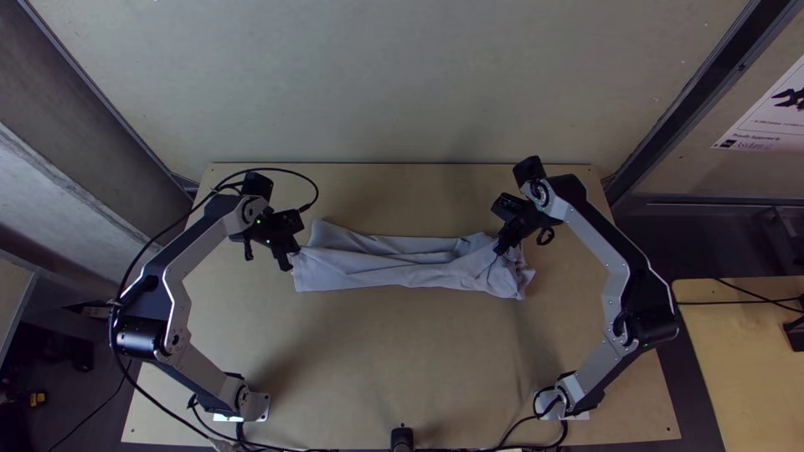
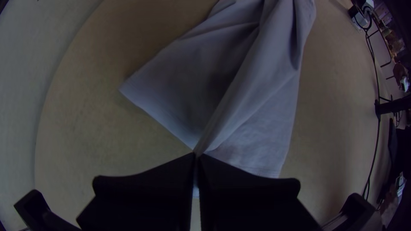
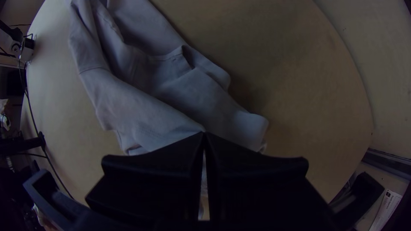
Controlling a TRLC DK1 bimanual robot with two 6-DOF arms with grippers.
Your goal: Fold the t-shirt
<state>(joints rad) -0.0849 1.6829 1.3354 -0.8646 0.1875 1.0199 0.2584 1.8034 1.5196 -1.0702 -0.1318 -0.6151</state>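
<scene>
The pale grey t-shirt (image 1: pixel 385 266) lies across the table as a long narrow band, creased, with overlapping layers. My left gripper (image 1: pixel 289 258) is at its left end, and my right gripper (image 1: pixel 501 248) is over its right end. In the left wrist view my left gripper (image 2: pixel 197 155) is shut on a raised ridge of the shirt (image 2: pixel 252 98), with a flat corner spreading to one side. The right wrist view has my right gripper (image 3: pixel 204 134) shut on a fold of the shirt (image 3: pixel 141 107), which bunches loosely around its tips.
Bare wooden table (image 1: pixel 394 351) lies on the near side of the shirt, with a narrower strip beyond it. A small black device (image 1: pixel 402 437) stands at the near edge, with cables running beside it. Another cable loops over the left arm.
</scene>
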